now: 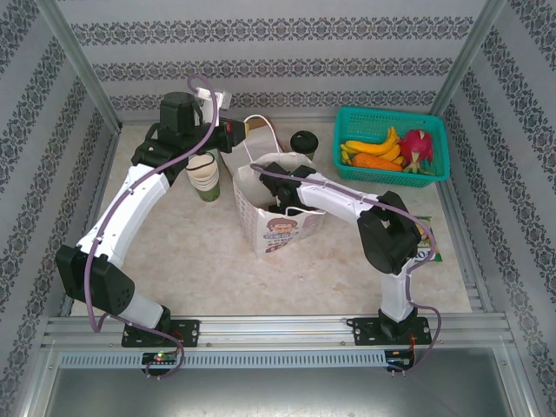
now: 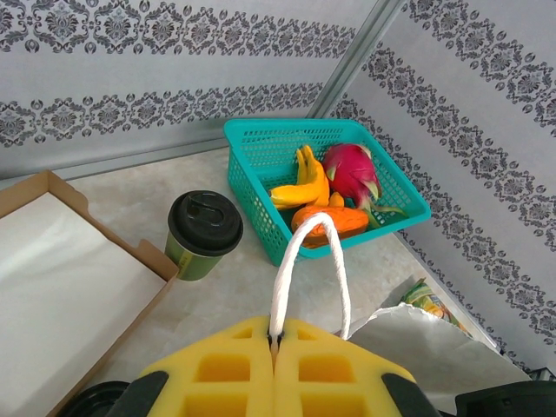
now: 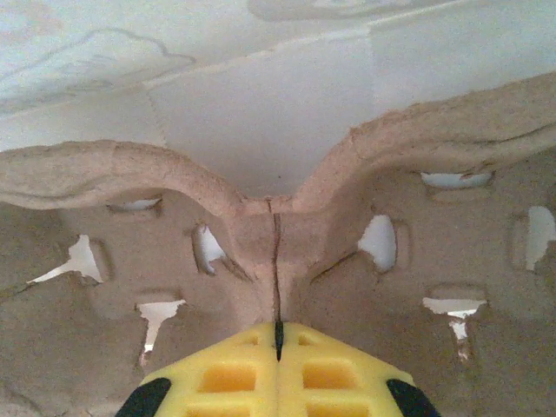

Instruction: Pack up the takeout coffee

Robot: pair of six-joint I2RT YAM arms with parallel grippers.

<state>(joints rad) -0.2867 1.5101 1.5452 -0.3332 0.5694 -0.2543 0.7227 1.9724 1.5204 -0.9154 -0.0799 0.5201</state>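
The takeout coffee [image 1: 304,142] [image 2: 204,233], an olive-green cup with a black lid, stands on the table at the back, just left of the teal basket. My left gripper [image 1: 233,132] [image 2: 278,334] is shut on the white rope handle [image 2: 306,252] of the white paper bag [image 1: 280,228] and holds that handle up. The coffee sits to the right of its fingertips. My right gripper [image 1: 278,198] [image 3: 278,328] reaches down inside the bag. It is shut, its tips at the middle ridge of a brown pulp cup carrier [image 3: 391,287] lying in the bag.
A teal basket [image 1: 434,130] [image 2: 261,143] of fruit stands at the back right. A stack of lidless cups [image 1: 204,176] is left of the bag. An open cardboard box [image 2: 65,195] lies near the coffee. A green packet [image 1: 427,239] lies on the table's right side.
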